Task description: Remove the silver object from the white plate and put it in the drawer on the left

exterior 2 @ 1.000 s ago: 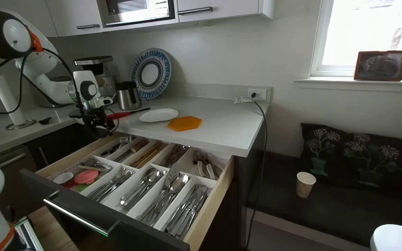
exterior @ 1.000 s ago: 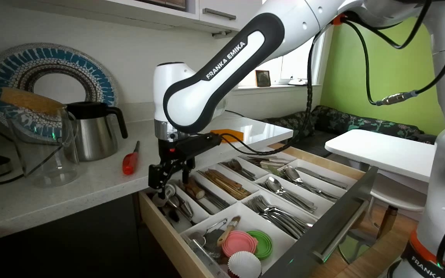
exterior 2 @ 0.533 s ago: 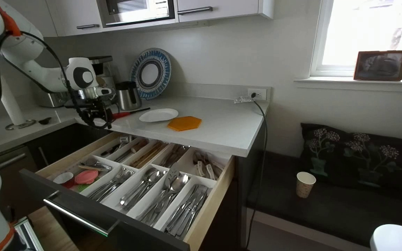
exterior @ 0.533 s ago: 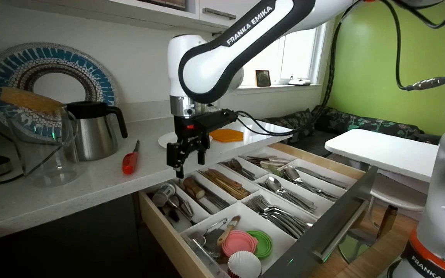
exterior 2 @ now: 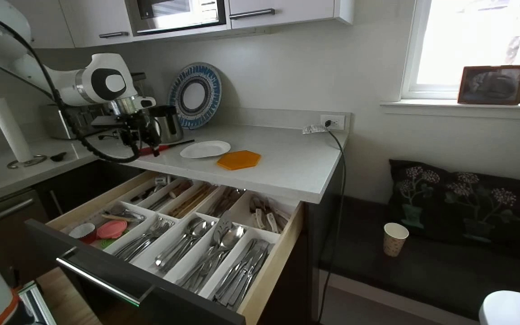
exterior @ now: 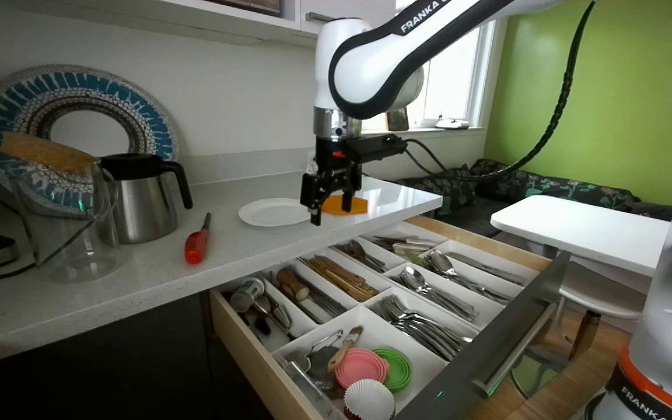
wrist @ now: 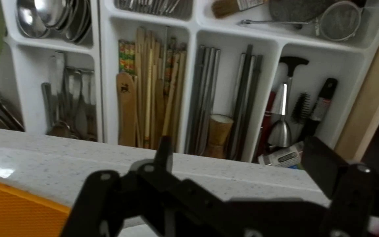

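The white plate (exterior: 272, 212) lies on the counter, and it also shows in an exterior view (exterior 2: 205, 149). Its surface looks bare. The drawer (exterior: 248, 347) is pulled out below the counter's front edge and shows in an exterior view (exterior 2: 278, 262) and the wrist view (wrist: 370, 102). I cannot tell the silver object apart from the metal items in the drawer. My gripper (exterior: 331, 211) is open and empty, in the air near the counter's front edge, beside the plate. Its spread fingers show in the wrist view (wrist: 242, 153) with nothing between them.
A red-handled tool (exterior: 197, 245), a steel jug (exterior: 144, 201), a glass container (exterior: 70, 233) and a large blue-striped plate (exterior: 158, 125) are on the counter. An orange mat (exterior 2: 239, 160) lies next to the white plate. Cabinets (exterior 2: 287, 11) hang above.
My gripper has risen from low over the drawer's back corner compartment and moved across toward the white plate and orange mat. The drawer has not moved.
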`<state>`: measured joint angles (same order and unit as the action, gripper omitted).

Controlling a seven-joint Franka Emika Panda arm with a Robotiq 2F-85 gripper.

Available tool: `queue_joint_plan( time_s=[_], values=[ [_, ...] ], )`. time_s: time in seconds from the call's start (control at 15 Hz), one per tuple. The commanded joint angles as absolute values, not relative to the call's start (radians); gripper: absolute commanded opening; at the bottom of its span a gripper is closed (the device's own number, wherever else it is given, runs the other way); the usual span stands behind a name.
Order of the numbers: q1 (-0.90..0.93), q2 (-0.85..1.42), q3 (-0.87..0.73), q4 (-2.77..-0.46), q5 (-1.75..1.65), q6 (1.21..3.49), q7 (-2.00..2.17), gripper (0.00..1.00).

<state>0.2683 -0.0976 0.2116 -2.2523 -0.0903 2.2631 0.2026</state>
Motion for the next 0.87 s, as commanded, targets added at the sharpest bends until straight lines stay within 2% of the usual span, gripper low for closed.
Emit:
queue_joint_plan(
  time_s=[0.0, 0.4, 0.8],
  values=[
    [0.204, -0.229, 0.195, -2.352, -0.124, 2.266, 0.255, 1.00],
    [0.097, -0.327, 0.200, -2.369, -0.272, 2.275, 0.338, 1.00],
    [0.093, -0.310, 0.196, -2.334, -0.275, 2.262, 0.296, 1.00]
  ],
)
